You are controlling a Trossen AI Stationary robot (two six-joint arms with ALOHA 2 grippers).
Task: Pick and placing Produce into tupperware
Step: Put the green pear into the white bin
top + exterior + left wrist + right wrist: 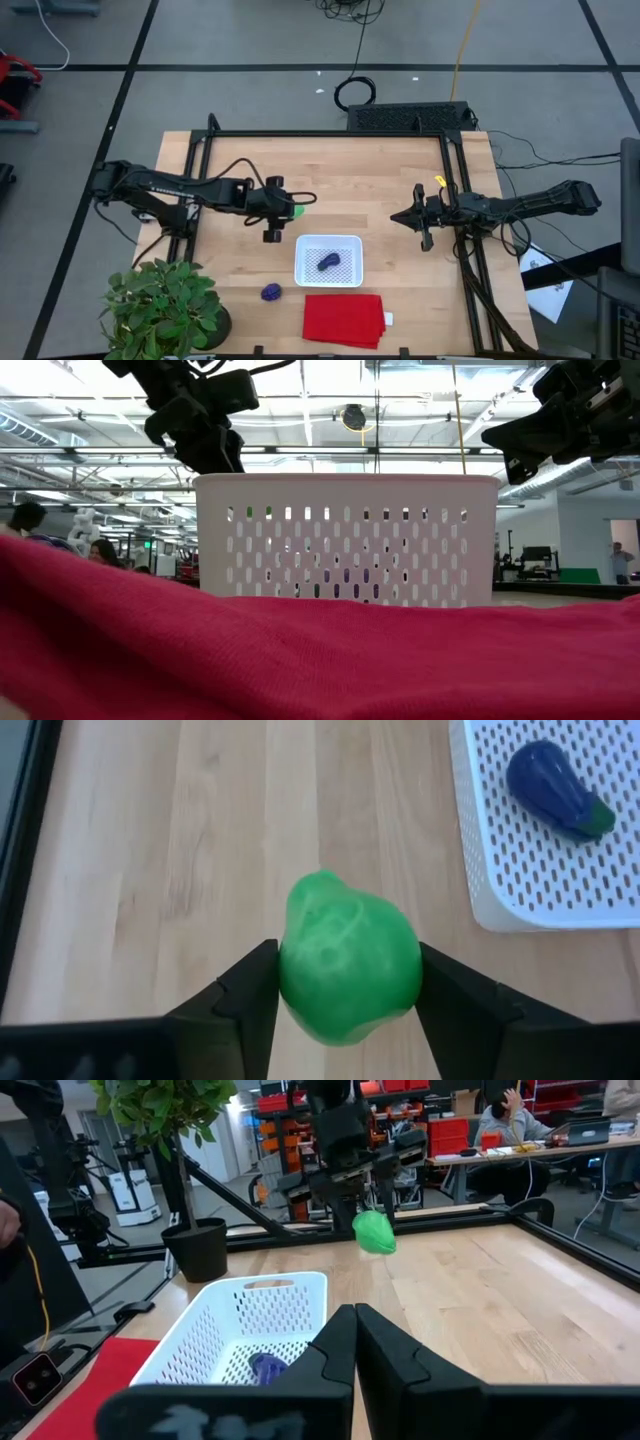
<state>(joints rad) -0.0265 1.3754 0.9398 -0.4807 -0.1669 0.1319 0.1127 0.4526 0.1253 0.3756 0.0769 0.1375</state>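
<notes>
Item: green produce [348,968], clenched in my left fingers [250,995] above mid-desk [380,170], beside the tupperware [329,260] (right fingers [352,1342] closed, empty).

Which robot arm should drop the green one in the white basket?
Probably the left. Its gripper already holds the green piece beside the basket; the right gripper waits shut and empty.

red cloth [250,660] across foreground, white perforated container [347,535] behind, dark arms above
</notes>
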